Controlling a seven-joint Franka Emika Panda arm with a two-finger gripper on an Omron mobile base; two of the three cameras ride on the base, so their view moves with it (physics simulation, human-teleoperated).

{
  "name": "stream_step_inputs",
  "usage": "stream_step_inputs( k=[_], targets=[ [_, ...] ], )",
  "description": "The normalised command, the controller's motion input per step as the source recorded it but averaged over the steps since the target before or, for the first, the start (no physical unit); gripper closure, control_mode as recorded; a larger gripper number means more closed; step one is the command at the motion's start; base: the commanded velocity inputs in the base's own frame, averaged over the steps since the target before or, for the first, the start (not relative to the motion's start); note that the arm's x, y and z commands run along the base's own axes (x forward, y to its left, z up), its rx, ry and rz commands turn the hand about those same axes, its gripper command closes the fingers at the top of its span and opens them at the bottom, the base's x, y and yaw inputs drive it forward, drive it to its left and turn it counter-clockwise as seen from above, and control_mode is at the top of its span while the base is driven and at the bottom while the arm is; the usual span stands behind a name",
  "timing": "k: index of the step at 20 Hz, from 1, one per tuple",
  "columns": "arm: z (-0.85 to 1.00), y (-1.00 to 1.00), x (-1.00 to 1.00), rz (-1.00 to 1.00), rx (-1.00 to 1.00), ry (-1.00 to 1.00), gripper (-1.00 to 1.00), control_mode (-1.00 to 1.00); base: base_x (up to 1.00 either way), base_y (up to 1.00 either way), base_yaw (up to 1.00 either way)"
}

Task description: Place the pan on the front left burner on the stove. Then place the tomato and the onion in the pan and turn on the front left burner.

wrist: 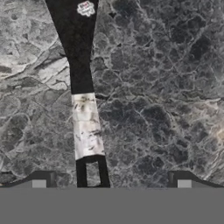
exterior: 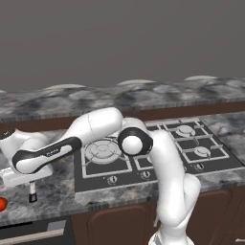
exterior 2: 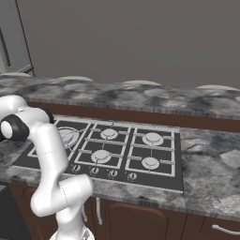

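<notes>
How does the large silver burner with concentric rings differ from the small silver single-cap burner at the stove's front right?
The large ringed burner is clearly wider than the small front-right burner. The large one shows several rings, the small one a single cap. Both are round and silver.

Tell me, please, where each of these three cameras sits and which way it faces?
Left base view: behind the arm's left, facing the stove; the arm reaches left over the counter.
Right base view: behind its right, facing the same stove; arm at left.
Hand view: looking down at the pan's handle between the open gripper.
</notes>
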Motion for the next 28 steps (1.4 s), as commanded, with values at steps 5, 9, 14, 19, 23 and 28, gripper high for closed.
stream_step_inputs(
  k=[5, 9, 14, 19, 23, 28],
  targets=[
    [-0.18, 0.02, 0.00, 0.00, 0.00, 0.01, -1.00, -1.00, 0.00, 0.00, 0.00],
    [-0.16, 0.11, 0.03, 0.00, 0.00, 0.01, -1.00, -1.00, 0.00, 0.00, 0.00],
    [-0.15, 0.12, 0.05, 0.00, 0.00, 0.01, -1.00, -1.00, 0.00, 0.00, 0.00],
    [-0.17, 0.07, 0.03, 0.00, 0.00, 0.01, -1.00, -1.00, 0.00, 0.00, 0.00],
    [-0.15, 0.00, 0.04, 0.00, 0.00, 0.03, -1.00, -1.00, 0.00, 0.00, 0.00],
    [-0.10, 0.00, 0.01, 0.00, 0.00, 0.01, -1.00, -1.00, 0.00, 0.00, 0.00]
  ],
)
